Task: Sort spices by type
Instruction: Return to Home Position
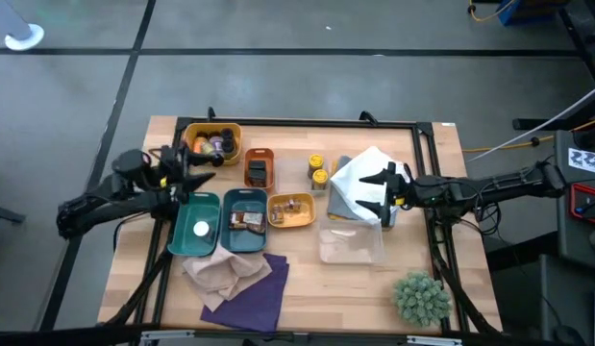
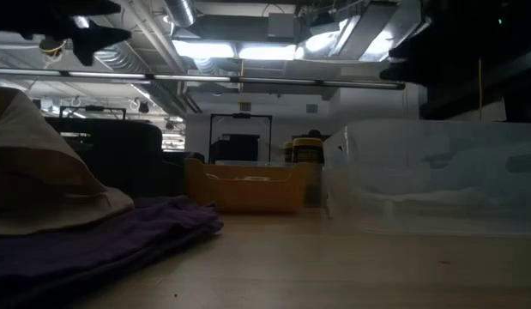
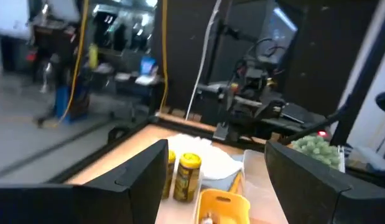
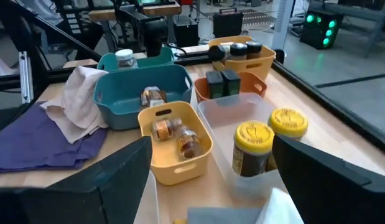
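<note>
The spices lie sorted among trays. Dark-capped jars fill the far yellow tray point(image 1: 212, 142) and the orange tray point(image 1: 259, 169). Two yellow-capped jars point(image 1: 318, 170) stand in a clear plastic tray. Small brown jars point(image 4: 177, 135) lie in the near yellow tray point(image 1: 290, 210). A white-capped jar point(image 1: 200, 230) and a packet point(image 1: 245, 220) sit in two teal trays. My left gripper point(image 1: 203, 178) hovers open above the left trays, pointing level toward the right. My right gripper point(image 1: 374, 192) hovers open over a white cloth point(image 1: 366, 178), pointing left.
A clear plastic container point(image 1: 353, 245) sits near the right gripper. A spiky green plant point(image 1: 421, 296) stands at the near right corner. Purple cloth point(image 1: 247, 291) and beige cloth point(image 1: 218, 272) lie at the near edge. Bare wood shows at the near middle.
</note>
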